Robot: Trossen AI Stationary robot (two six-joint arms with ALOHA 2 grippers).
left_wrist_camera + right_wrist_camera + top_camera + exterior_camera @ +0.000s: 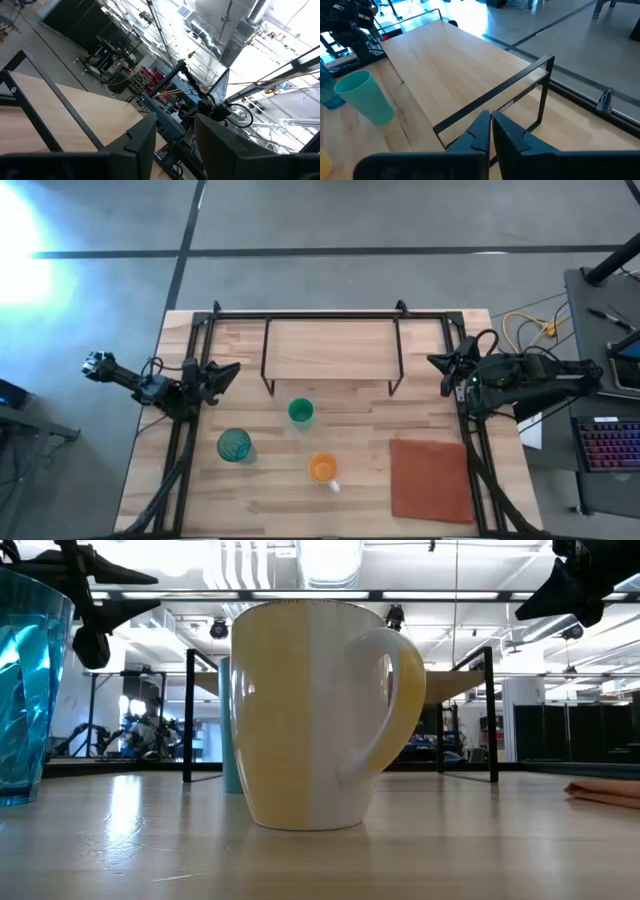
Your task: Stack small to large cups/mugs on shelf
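Note:
The light-wood shelf [330, 348] stands on black legs at the table's far middle. In front of it stand, each upright on its base, the opaque green cup [300, 412], the see-through teal ribbed tumbler [234, 445] and the orange mug [322, 468] with its white handle [333, 485]. In the low view the mug [315, 715] fills the middle, with the tumbler [25, 690] at the left. My left gripper [225, 372] is open and empty, in the air at the shelf's left end. My right gripper [440, 363] is shut and empty at the shelf's right end.
A flat reddish-brown mat [430, 478] lies at the table's near right. Black frame rails [190, 440] run along the table's left and right sides and its far edge. Bare wood lies between the cups and the mat.

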